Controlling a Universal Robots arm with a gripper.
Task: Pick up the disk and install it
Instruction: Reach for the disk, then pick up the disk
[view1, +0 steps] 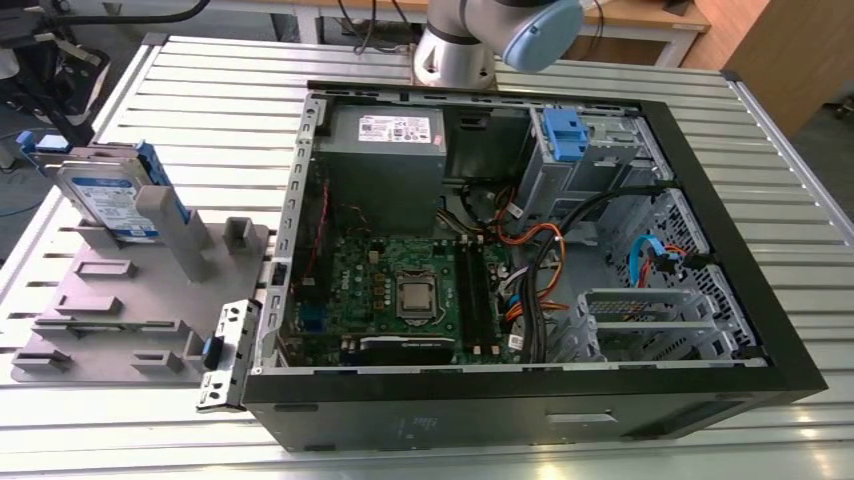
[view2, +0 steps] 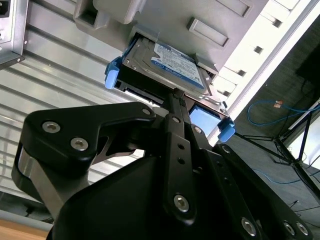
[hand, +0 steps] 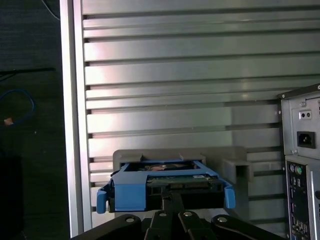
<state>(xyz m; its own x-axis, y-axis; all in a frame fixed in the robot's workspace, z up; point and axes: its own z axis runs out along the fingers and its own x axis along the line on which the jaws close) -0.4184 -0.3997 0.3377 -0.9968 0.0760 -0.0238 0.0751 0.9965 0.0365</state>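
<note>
Black and jointed, the one gripper (view2: 175, 96) has its fingertips pressed together, just above the one disk (view2: 172, 62). The disk stands on edge in the one grey holder (view1: 120, 300), with two blue tabs (hand: 101, 200) at its sides. Beyond are the slatted metal table (hand: 175, 75) and one open computer case (view1: 534, 405).

No print on the disk (view1: 115, 203) or the power supply (view1: 387, 150) can be read.
</note>
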